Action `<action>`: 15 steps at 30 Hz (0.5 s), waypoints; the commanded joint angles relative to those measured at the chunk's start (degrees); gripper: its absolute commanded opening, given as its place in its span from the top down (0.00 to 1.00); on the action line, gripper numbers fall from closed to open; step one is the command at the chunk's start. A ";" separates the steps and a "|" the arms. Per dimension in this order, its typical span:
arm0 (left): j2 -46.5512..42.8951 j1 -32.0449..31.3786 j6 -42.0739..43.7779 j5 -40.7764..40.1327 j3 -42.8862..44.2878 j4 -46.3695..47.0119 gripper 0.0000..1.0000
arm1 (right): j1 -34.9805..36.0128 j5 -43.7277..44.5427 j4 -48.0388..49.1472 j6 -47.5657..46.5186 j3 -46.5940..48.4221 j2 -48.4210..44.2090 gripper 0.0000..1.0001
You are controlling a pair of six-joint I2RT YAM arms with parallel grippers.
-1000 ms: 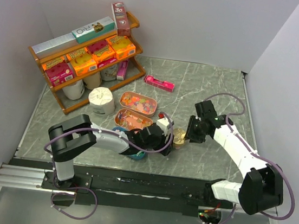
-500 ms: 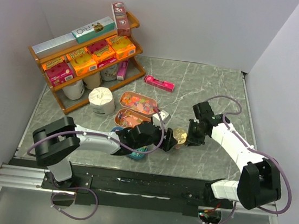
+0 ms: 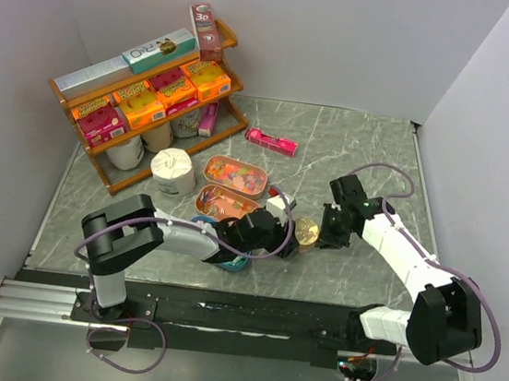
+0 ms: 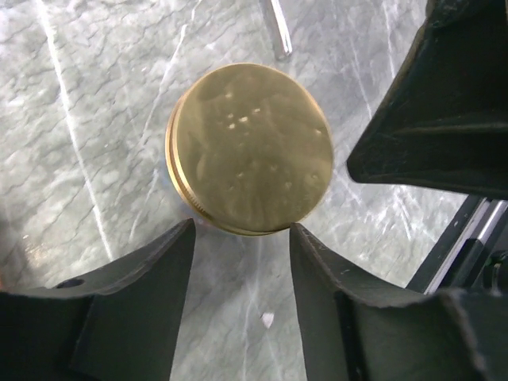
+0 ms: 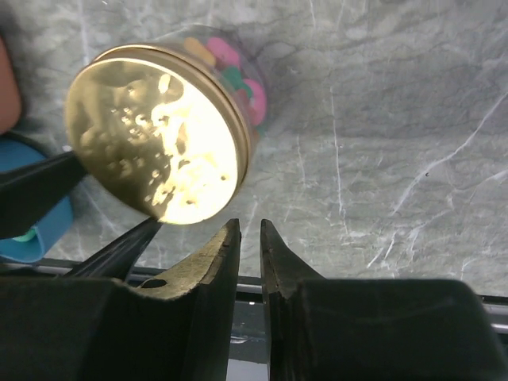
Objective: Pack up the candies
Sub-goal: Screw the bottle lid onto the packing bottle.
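A small clear jar with a gold lid point(image 3: 305, 231) stands on the table, and coloured candies point(image 5: 230, 71) show through its wall. My left gripper point(image 3: 288, 238) is open just left of the jar. In the left wrist view the lid point(image 4: 250, 147) lies just beyond the open, empty gripper point(image 4: 242, 230). My right gripper point(image 3: 325, 235) sits close on the jar's right side. It is shut on nothing point(image 5: 250, 226), with the lid point(image 5: 159, 143) beside its tips. More candies fill an open oval tin point(image 3: 236, 174), and a second tin point(image 3: 225, 205) lies beside it.
A wooden rack point(image 3: 146, 93) with orange and pink boxes stands at the back left, with white rolls point(image 3: 175, 170) in front of it. A pink packet point(image 3: 271, 140) lies mid-table. A blue object point(image 3: 236, 263) sits under my left arm.
My left arm's elbow swung out to the left and came back; its gripper stays beside the jar. My right gripper edged slightly closer to the jar. The jar has hardly moved.
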 commanded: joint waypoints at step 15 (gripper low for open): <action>3.89 0.32 -0.97 0.52 3.13 0.95 0.55 | 0.34 1.15 4.61 0.82 3.52 0.02 0.77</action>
